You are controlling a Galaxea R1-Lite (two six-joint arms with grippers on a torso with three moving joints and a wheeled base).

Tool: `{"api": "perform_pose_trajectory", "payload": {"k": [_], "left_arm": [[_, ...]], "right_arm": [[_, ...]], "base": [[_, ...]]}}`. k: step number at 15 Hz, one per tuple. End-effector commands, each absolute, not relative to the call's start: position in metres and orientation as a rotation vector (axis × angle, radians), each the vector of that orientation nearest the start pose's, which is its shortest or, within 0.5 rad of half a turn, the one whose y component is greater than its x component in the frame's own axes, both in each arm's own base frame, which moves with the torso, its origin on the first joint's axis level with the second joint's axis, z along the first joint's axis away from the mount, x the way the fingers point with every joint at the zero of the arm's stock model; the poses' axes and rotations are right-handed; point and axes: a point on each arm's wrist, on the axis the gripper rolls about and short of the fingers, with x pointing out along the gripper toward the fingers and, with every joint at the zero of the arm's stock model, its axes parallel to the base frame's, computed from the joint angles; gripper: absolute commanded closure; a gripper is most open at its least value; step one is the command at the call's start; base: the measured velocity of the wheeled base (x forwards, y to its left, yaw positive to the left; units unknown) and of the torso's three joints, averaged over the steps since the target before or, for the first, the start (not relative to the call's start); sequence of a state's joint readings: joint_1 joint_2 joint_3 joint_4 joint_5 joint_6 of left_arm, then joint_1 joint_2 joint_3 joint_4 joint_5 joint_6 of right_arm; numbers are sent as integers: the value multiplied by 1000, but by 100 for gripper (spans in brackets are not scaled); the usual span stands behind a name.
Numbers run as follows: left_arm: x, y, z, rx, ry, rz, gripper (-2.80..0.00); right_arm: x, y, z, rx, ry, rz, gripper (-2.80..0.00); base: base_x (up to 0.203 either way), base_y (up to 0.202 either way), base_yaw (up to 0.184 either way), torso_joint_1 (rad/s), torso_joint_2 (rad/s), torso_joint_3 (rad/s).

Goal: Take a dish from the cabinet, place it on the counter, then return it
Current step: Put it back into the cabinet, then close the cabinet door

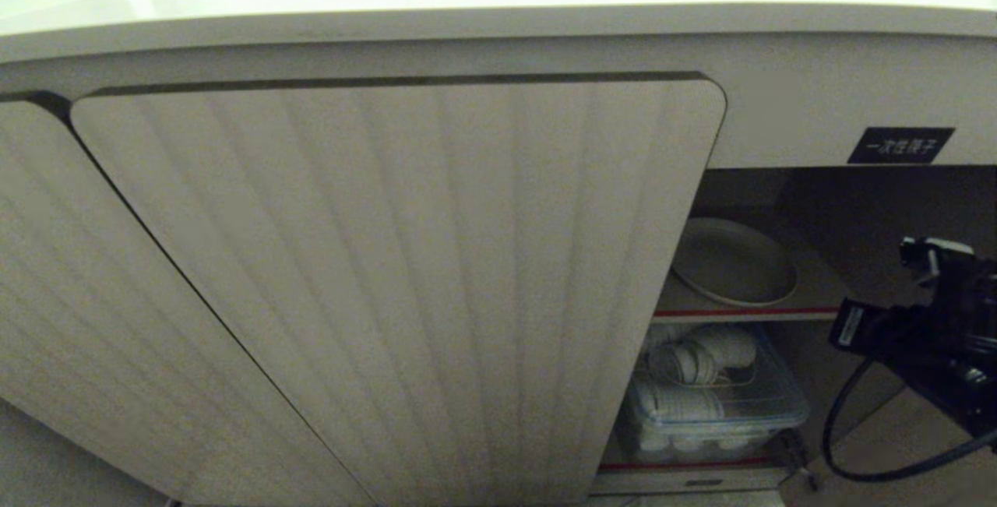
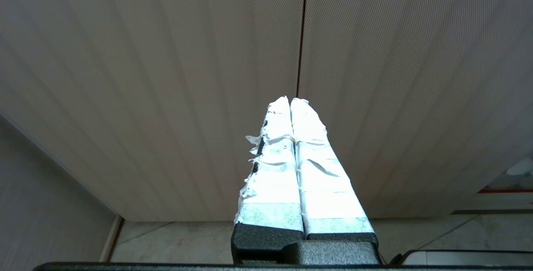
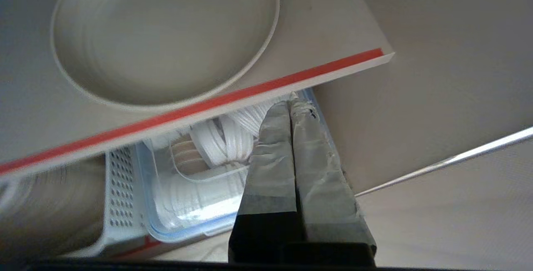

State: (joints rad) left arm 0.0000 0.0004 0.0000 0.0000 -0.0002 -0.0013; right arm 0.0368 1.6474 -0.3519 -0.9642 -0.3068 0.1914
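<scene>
Right gripper (image 3: pixel 291 103) empty, jaws pressed together, just below shelf (image 3: pixel 266 85) edge. Dish (image 3: pixel 166 38) untouched. Advice: reopen, rise, straddle near rim. Left gripper (image 2: pixel 290 101) closed, idle.

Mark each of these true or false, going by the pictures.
1. The dish lies on the red-edged shelf inside the cabinet. True.
2. The right hand grips the dish. False: it is shut on nothing, in front of the shelf edge, apart from the dish.
3. A clear bin of white stacks sits under that shelf. True.
4. The left hand is open. False: its taped fingers are pressed together, facing a ribbed door.
</scene>
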Motion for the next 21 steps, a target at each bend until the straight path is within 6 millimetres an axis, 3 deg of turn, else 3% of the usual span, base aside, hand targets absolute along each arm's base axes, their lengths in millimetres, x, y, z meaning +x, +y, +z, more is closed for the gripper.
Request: {"api": "perform_pose_trajectory", "payload": {"k": [1, 21], "left_arm": [[-23, 0, 75, -2, 0, 0, 0], [-23, 0, 75, -2, 0, 0, 0]], "right_arm": [[232, 2, 121, 127, 286, -294, 0], [143, 1, 123, 52, 265, -210, 0]], "base": [[0, 0, 0, 0, 0, 0], [0, 0, 0, 0, 0, 0]]}}
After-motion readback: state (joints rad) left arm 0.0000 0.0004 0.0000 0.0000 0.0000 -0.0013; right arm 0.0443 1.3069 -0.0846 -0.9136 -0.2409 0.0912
